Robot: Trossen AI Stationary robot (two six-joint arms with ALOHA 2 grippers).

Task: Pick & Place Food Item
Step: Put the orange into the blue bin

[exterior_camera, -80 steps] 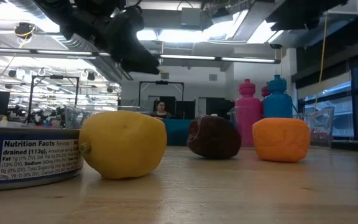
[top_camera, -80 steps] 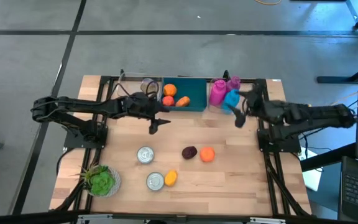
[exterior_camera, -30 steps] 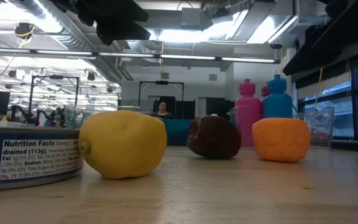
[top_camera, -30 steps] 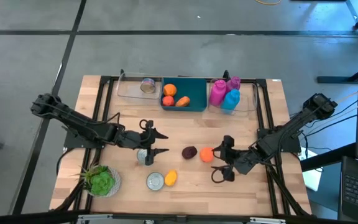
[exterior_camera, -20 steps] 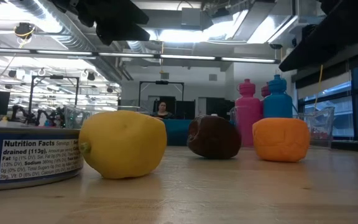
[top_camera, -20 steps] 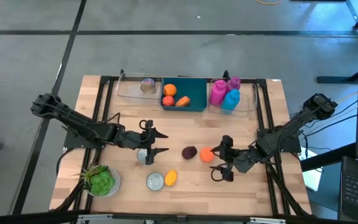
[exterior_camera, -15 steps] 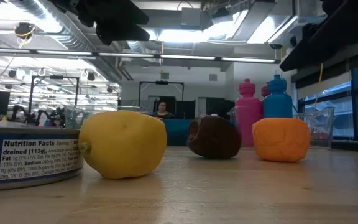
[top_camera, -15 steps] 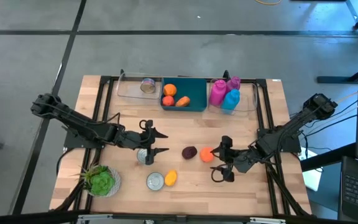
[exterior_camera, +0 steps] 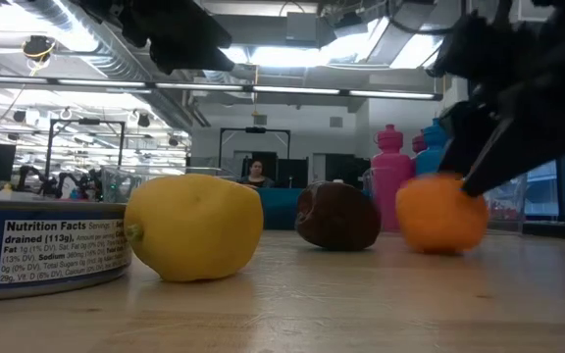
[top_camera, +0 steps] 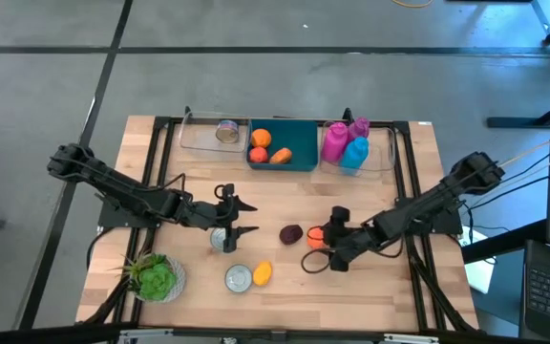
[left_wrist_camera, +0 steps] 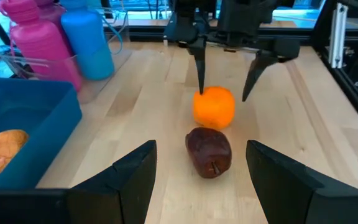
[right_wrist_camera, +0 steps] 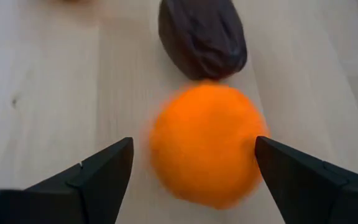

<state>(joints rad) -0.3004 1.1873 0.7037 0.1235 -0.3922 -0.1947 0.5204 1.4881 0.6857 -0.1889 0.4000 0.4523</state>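
Orange at table centre in the high view, just at 3 o'clock of a dark plum; right gripper spread wide around it, far nearer than the left gripper, also spread, over a can.

Right wrist view: orange centred between fingers, round, no long axis.

On the bench, the fruit is lying just right of the date, between the spread fingers of the right end effector. The left end effector is hanging open over a can left of the date. Nearer the front edge, a second can is sitting with a lemon touching its right side, and a plant is standing further left. Along the back edge, three bins are sitting side by side: the left bin is holding a can, the middle bin produce, the right bin bottles.
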